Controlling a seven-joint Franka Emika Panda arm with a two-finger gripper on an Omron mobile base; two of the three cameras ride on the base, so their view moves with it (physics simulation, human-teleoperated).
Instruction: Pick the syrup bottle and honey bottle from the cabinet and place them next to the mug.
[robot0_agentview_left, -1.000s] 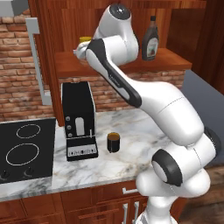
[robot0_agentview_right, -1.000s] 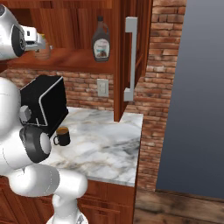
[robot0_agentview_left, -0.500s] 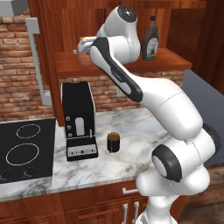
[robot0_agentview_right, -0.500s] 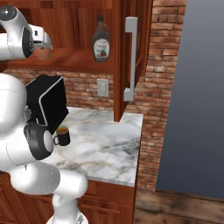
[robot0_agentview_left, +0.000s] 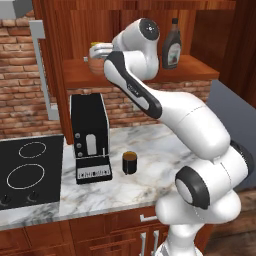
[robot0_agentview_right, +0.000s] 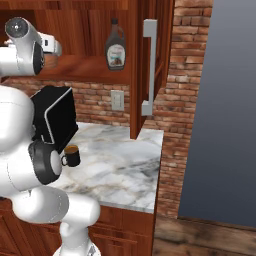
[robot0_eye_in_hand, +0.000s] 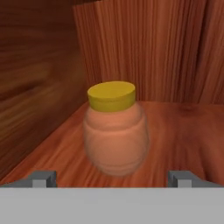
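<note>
The honey bottle, squat and orange-tan with a yellow cap, stands on the cabinet shelf near its left wall. My gripper is open, with the bottle just ahead between the two fingertips and not gripped. In the left base view the gripper is at the shelf's left end, mostly hiding the honey bottle. The syrup bottle stands upright further right on the cabinet shelf. The mug sits on the marble counter below.
A tall black coffee machine stands on the counter left of the mug. A black stove top lies at the far left. The open cabinet doors carry long grey handles. A brick wall edge bounds the right.
The arm's upper joint has swung down and to the right, and the hand has pushed slightly deeper into the cabinet toward the honey bottle. The gripper stayed open.
</note>
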